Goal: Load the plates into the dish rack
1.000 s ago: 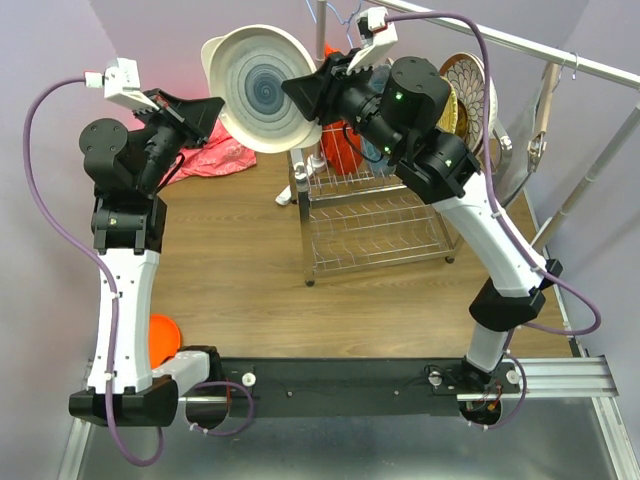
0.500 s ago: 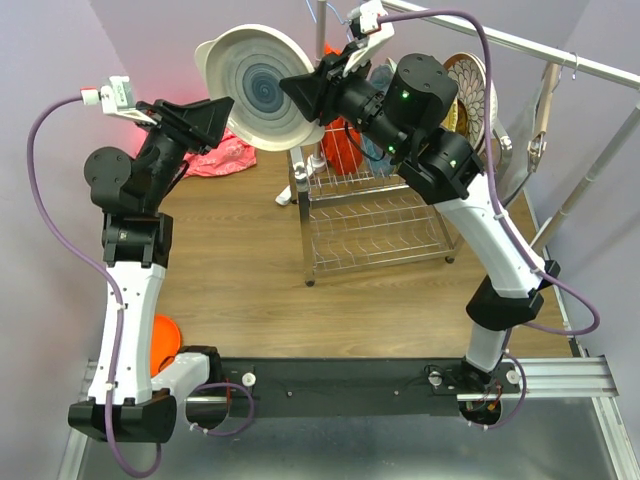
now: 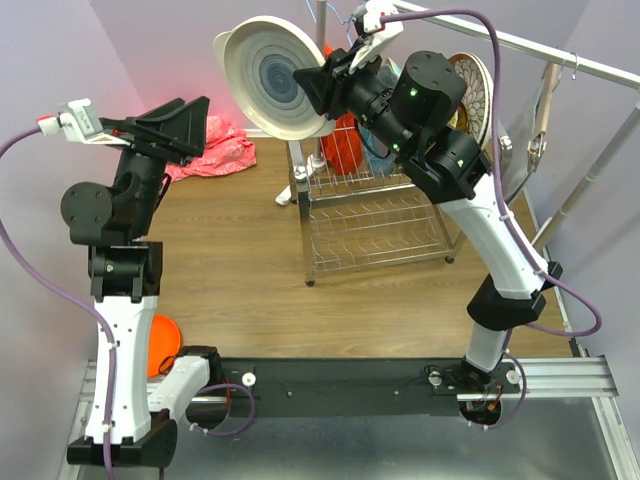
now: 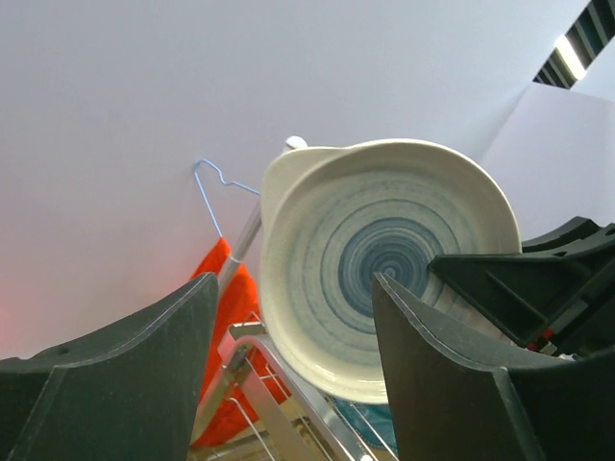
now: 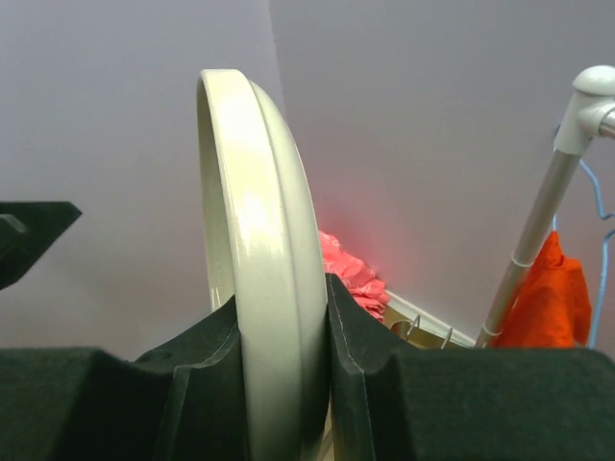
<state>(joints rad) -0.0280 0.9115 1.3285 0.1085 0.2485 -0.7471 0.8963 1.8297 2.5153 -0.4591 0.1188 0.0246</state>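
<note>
Supporting surface: brown wood-grain table (image 3: pixel 235 265), with a metal rail (image 3: pixel 560 375) along the near edge where both arm bases are bolted.
Room: plain lilac walls (image 3: pixel 60 60) close in on the left, back and right; a white pipe frame (image 3: pixel 520 45) crosses the back right corner; a blue wire hanger (image 4: pixel 213 187) hangs from a pole at the back.
Dish rack (image 3: pixel 375 230): two-tier chrome wire rack, standing right of centre on the table.
Grey-swirl plate (image 3: pixel 268 75): held on edge in the air at the rack's back left corner, above the table and outside the tines; its ringed face is turned toward the left arm.
Right gripper (image 3: pixel 312 82): pinching the rim of the grey-swirl plate, one finger on each face.
Left gripper (image 3: pixel 198 125): fingers spread wide, nothing between them, apart from the plate and pointed at it.
Other dishes: a white patterned plate (image 3: pixel 478 90) behind the right arm; an orange plate (image 3: pixel 162 340) at the near left, partly hidden by the left arm.
Cloth (image 3: pixel 215 155): red-orange, crumpled at the back left of the table.
Markings: green lights (image 3: pixel 408 95) on the right arm; any lettering is too small to read.
</note>
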